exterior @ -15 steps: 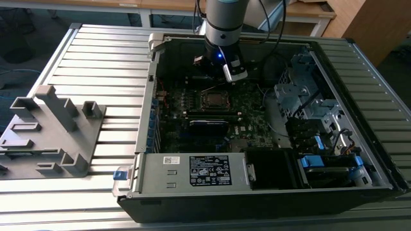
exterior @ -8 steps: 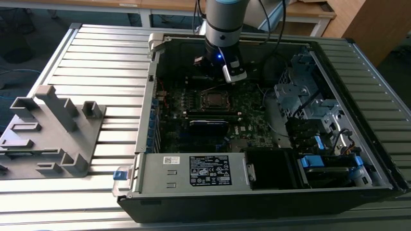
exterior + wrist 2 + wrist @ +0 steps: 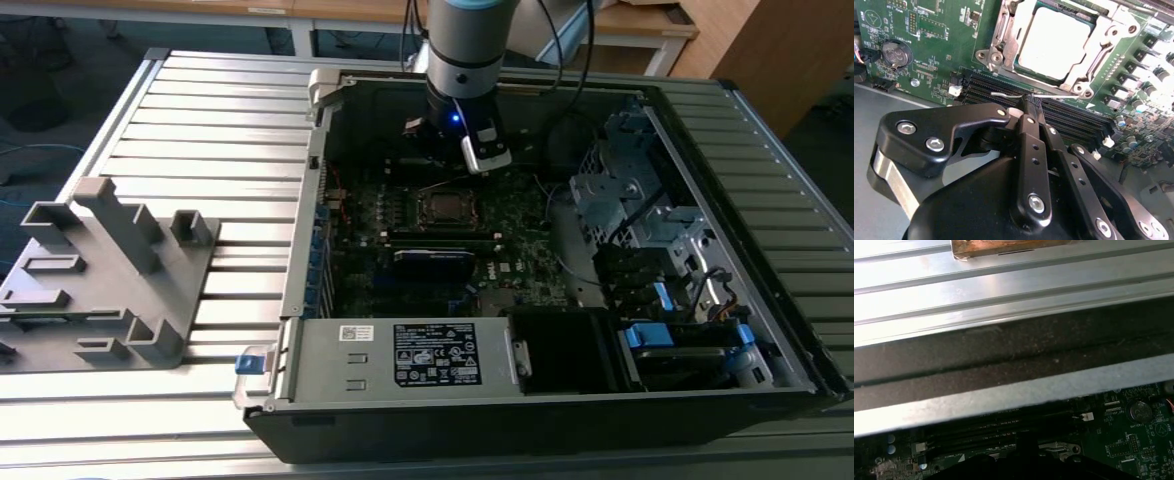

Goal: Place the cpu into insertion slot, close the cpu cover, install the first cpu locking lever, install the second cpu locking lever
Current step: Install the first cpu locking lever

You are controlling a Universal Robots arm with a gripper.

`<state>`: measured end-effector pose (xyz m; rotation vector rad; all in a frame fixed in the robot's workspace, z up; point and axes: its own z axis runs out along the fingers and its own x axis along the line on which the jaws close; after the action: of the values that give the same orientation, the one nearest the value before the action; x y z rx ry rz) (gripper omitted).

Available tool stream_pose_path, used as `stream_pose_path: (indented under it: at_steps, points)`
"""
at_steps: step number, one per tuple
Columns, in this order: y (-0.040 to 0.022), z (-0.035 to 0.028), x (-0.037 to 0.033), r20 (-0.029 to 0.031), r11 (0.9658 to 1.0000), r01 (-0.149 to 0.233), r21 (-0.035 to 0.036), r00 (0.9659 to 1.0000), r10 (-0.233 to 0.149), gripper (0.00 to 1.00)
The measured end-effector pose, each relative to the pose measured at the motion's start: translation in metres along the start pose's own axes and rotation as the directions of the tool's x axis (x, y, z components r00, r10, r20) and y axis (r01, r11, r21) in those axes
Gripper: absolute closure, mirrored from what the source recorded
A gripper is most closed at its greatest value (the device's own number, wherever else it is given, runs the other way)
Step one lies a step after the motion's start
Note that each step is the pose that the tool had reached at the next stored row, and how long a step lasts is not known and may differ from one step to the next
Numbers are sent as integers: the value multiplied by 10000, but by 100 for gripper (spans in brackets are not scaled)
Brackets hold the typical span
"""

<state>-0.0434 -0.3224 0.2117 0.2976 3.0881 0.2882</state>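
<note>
The hand (image 3: 1029,102), closed on nothing visible, sits at the locking lever (image 3: 1004,93) beside the cpu (image 3: 1054,42) under its cpu cover (image 3: 1008,36)

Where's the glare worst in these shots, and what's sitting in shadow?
Second wrist view: glare washes the cpu white. First wrist view: the table shines bright, the board sits dim. Exterior view: the case interior is dark.

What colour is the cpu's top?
The small flat square cpu has a pale silver-grey top; best in the second wrist view.
</note>
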Motion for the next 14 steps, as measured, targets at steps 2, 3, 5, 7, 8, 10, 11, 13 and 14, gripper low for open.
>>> stream_pose_path:
  at_steps: [2, 3, 5, 7, 8, 10, 11, 13, 14]
  points:
    - [-1, 6, 0, 25, 9999, -113, 9, 9999, 113, 89]
    - [-1, 9, 0, 44, 9998, -205, 15, 9998, 205, 89]
    - [-3, 15, 0, 86, 9992, -395, 18, 9992, 395, 89]
    - [-4, 21, 0, 131, 9984, -561, 15, 9983, 561, 89]
    - [-4, 24, 0, 149, 9980, -626, 14, 9979, 625, 89]
    - [-4, 27, 0, 181, 9970, -775, 12, 9968, 774, 89]
    - [-4, 30, 0, 202, 9961, -882, 11, 9959, 882, 89]
    - [-5, 36, 0, 264, 9927, -1202, 10, 9924, 1201, 89]
    - [-5, 39, 1, 294, 9907, -1361, 8, 9903, 1360, 89]
